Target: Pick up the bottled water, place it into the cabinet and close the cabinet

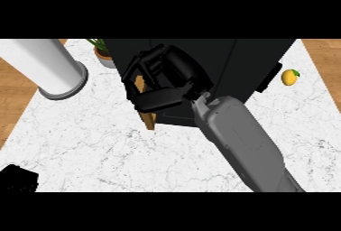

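Since the right hand is curled round the ajar door at the cabinet's left, no bottle showing, I'd ease it shut slowly, thumb kept clear.

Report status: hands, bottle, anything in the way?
Right hand at cabinet door edge, grip unclear. Left hand low left. Bottle not in view. Door looks ajar; nothing seen blocking.

Right forearm angled up-left; right hand fingers curled; left hand at lower-left edge.
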